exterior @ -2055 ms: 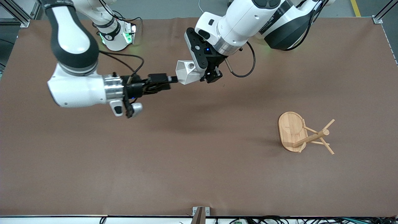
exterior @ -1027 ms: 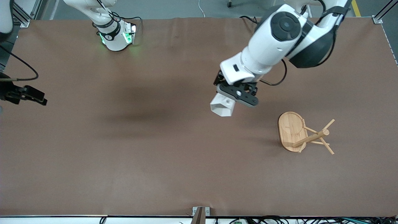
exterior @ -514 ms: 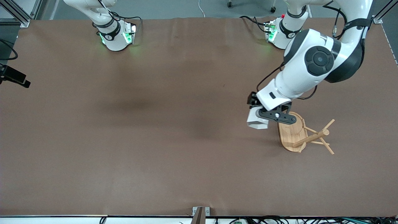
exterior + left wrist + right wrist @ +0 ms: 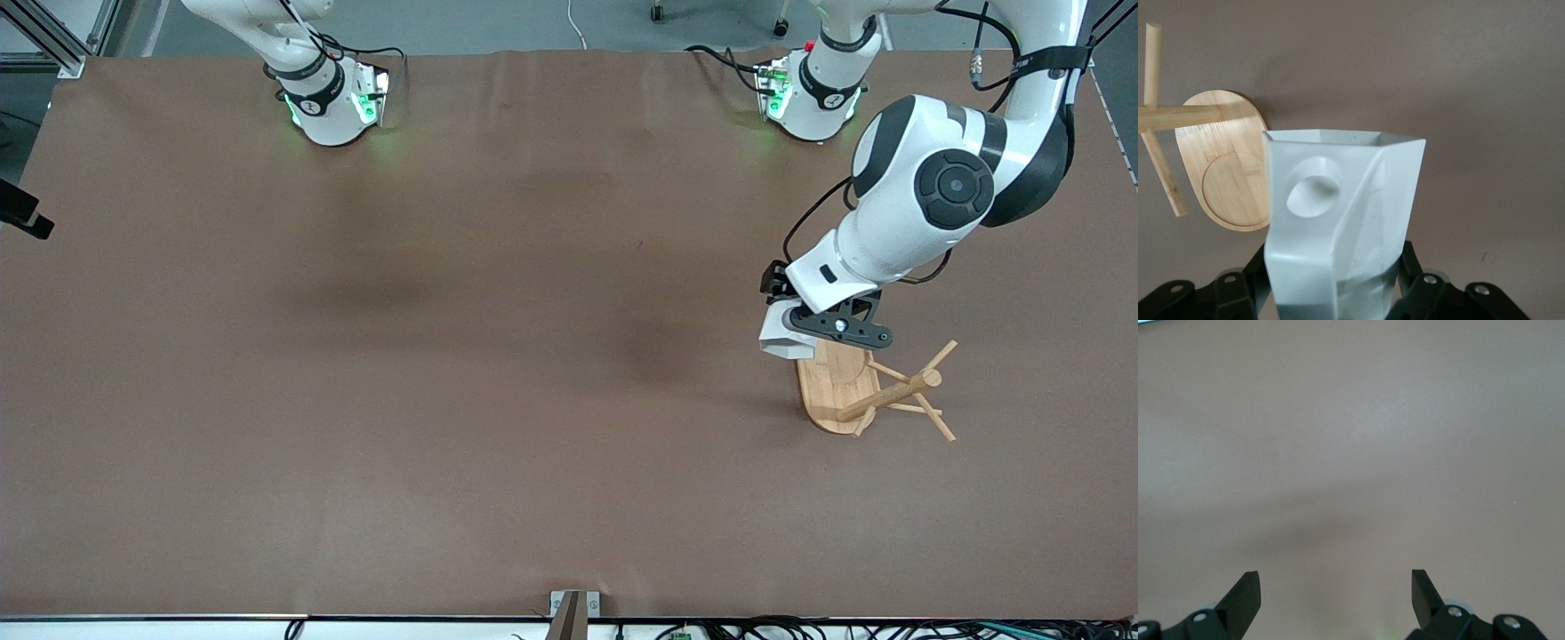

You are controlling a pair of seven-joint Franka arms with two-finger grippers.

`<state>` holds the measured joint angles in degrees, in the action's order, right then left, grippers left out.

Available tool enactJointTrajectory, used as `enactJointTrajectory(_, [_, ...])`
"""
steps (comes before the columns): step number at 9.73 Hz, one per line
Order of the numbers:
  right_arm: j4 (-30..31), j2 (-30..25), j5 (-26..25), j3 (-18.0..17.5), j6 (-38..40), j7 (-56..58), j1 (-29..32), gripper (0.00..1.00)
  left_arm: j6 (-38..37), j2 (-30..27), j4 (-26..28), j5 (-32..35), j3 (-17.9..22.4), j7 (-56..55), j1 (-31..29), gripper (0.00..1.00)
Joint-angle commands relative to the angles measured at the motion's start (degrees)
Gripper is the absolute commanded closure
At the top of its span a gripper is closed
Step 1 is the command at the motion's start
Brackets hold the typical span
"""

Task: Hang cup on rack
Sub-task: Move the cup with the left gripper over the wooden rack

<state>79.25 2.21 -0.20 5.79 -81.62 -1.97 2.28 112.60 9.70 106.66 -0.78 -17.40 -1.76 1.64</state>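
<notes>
My left gripper (image 4: 805,327) is shut on the white faceted cup (image 4: 782,336) and holds it in the air over the rack's oval base, at the edge toward the right arm's end. In the left wrist view the cup (image 4: 1341,220) fills the middle between my fingers, its round tab hole facing the camera. The bamboo rack (image 4: 867,387) stands toward the left arm's end of the table, with its post and thin pegs; it also shows in the left wrist view (image 4: 1221,160). My right gripper (image 4: 1335,590) is open and empty above bare table; only a tip shows at the front view's edge (image 4: 22,213).
The brown table surface (image 4: 498,373) stretches wide around the rack. Both arm bases (image 4: 324,98) stand along the table edge farthest from the front camera.
My left gripper has carried the cup from mid-table toward the left arm's end and now holds it over the rack's base. My right arm has drawn back to its end of the table.
</notes>
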Motion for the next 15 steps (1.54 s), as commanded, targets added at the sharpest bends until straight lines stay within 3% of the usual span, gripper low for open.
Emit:
enactJointTrajectory(1, [0.21,-0.8,0.55,-0.52,0.67,0.21,1.23,0.0,1.74,-0.39,2.76,0.69,2.53,6.29,0.12,0.99])
enactJointTrajectory(6, [0.12,-0.45,0.03,-0.43,0.14,0.12,0.97,0.0,8.15,2.6,2.41,0.69,5.18,12.48,0.03,0.99])
enactJointTrajectory(15, [0.12,-0.8,-0.59,-0.78,3.3,0.12,0.8,0.0,10.35,3.92,1.53,-0.19,8.78,14.94,0.03,0.99])
